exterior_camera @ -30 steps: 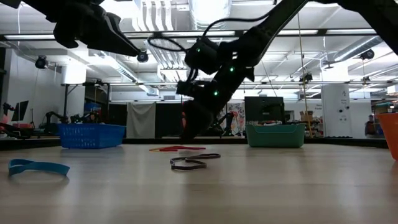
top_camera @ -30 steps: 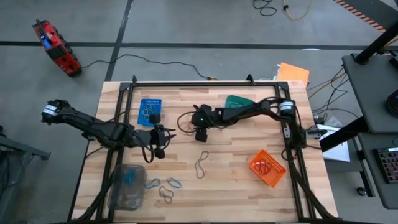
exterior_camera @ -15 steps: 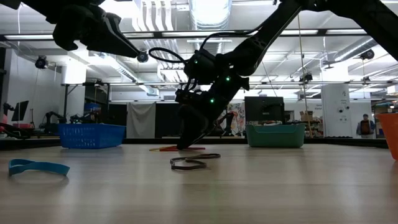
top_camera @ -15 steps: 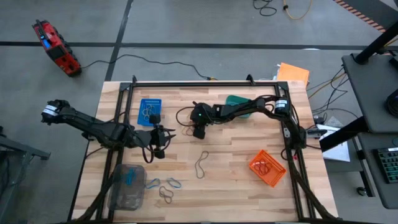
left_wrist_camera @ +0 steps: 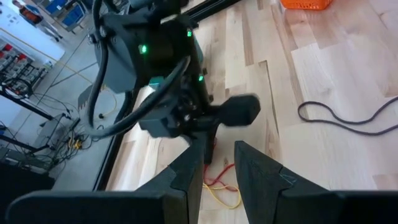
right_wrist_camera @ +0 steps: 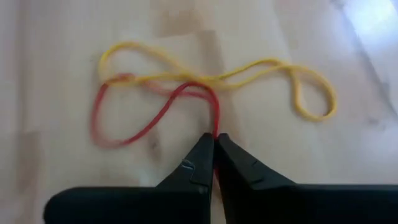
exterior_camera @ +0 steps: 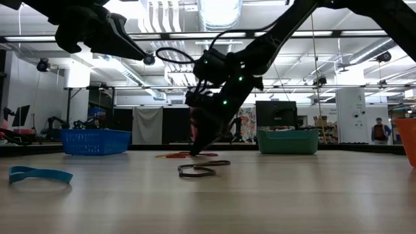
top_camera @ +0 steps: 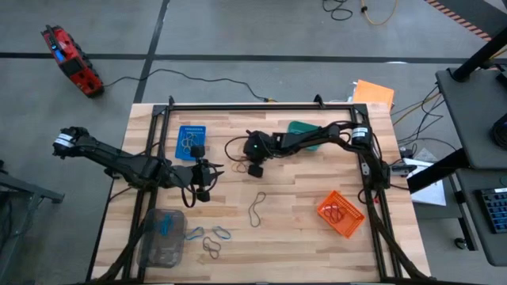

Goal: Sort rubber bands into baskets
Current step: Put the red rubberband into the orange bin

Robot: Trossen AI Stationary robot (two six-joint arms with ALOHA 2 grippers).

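Hidden part: you cannot see the red rubber band (right_wrist_camera: 152, 112) where it passes between the fingertips.
Right gripper (right_wrist_camera: 214, 146): its fingers are pressed together on the red rubber band, low over the table (top_camera: 301, 206) near the middle.
Yellow rubber band (right_wrist_camera: 261, 74): a thin loop, tangled with the red one, flat on pale wood.
Left gripper (left_wrist_camera: 217, 155): a narrow gap between its fingers, nothing held.

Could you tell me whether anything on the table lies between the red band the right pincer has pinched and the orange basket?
The right pincer is shut on the red rubber band, which is tangled with a yellow band. Toward the orange basket, only the dark band lies flat on the table, slightly off the line; nothing tall is visible in the way.
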